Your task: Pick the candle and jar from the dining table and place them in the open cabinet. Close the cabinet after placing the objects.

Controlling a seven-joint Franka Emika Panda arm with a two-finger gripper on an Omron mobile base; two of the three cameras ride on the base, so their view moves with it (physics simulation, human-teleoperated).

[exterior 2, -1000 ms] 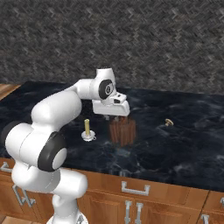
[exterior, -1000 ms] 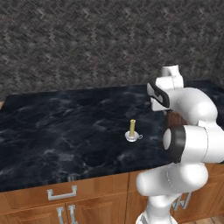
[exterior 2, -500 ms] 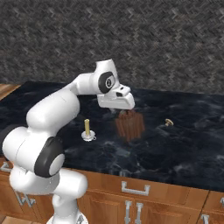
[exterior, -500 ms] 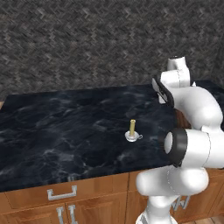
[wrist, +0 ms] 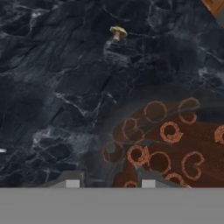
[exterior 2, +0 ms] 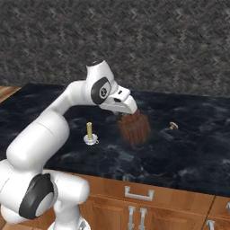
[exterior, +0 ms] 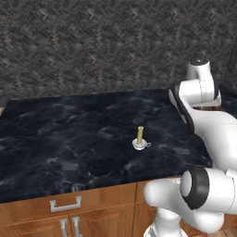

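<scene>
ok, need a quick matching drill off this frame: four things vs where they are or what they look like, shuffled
Things:
1. candle
2. jar
3. small mushroom-shaped bit
4. dining table

Descriptions:
A. black marble with white veins
B. lifted off the surface, tilted, under the gripper
C. upright in a small holder, on the marble
D. tan, lying on the marble beyond the jar

Pairs: 1-C, 2-B, 3-D, 4-A

arm: rises from its low reach over the dining table (exterior 2: 188, 152); the wrist now stands higher than a second ago
gripper (exterior 2: 127, 117): climbs with the arm, now well above the marble
jar (exterior 2: 134, 128): a second ago it stood on the marble; now it hangs lifted and tilted under the gripper, clamped between the fingers
jar's distance to candle (exterior 2: 90, 134): grows, upward and slightly toward the far side
</scene>
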